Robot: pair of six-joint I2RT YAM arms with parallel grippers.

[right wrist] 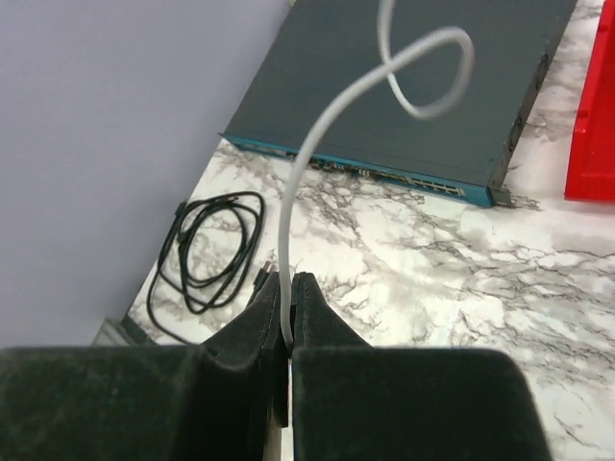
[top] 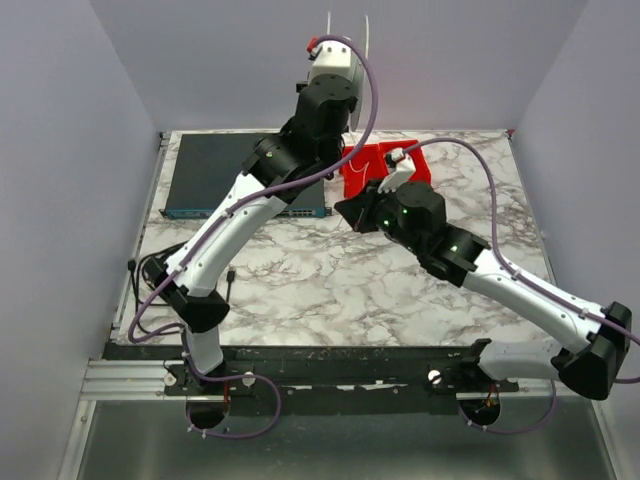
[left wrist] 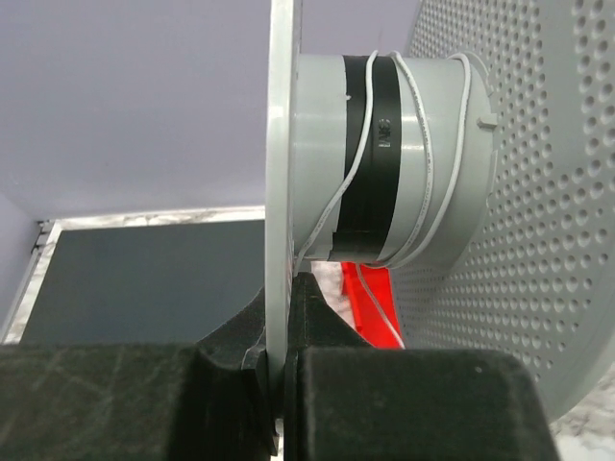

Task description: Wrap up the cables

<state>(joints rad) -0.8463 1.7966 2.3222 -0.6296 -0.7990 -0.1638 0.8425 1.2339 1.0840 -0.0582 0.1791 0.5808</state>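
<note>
A grey spool hub (left wrist: 404, 154) banded with black tape carries a few turns of the thin white cable (left wrist: 426, 173). My left gripper (left wrist: 281, 288) is shut on the edge of the spool's flat grey flange (left wrist: 281, 144) and holds it high at the back of the table (top: 345, 35). The spool's other flange (left wrist: 538, 192) is perforated. My right gripper (right wrist: 288, 283) is shut on the free length of cable (right wrist: 298, 173), which rises from the jaws and curls into a loop. In the top view this gripper (top: 348, 212) hangs over the middle of the table, below the spool.
A dark network switch (top: 215, 170) lies at the back left. A red tray (top: 365, 165) sits right of it. A coil of black cord (right wrist: 207, 250) lies near the left edge, by the left arm's base. Purple hoses run along both arms.
</note>
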